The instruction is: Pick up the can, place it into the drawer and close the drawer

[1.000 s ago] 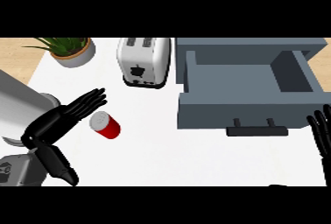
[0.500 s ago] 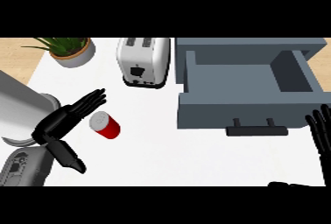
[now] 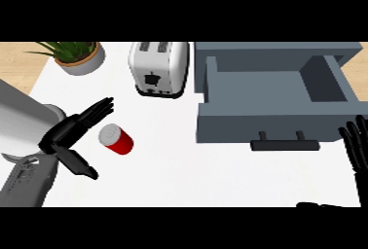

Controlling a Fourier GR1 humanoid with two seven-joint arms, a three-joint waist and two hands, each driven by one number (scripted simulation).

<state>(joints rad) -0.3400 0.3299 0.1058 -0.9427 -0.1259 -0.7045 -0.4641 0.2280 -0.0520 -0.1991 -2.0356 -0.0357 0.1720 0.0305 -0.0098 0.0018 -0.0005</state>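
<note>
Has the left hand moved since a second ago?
Yes, slightly. The left hand has drawn closer to the red can, which lies where it did on the counter, in front of the toaster. Its fingers are open, not around the can.

Toaster (image 3: pixel 159 69): white, two slots on top, black lever on its near face; stands at the far side of the counter, centre-left.
Potted plant (image 3: pixel 78 56): green leaves in a pale pot, far-left corner.
Counter (image 3: pixel 187 175): white top.
</note>
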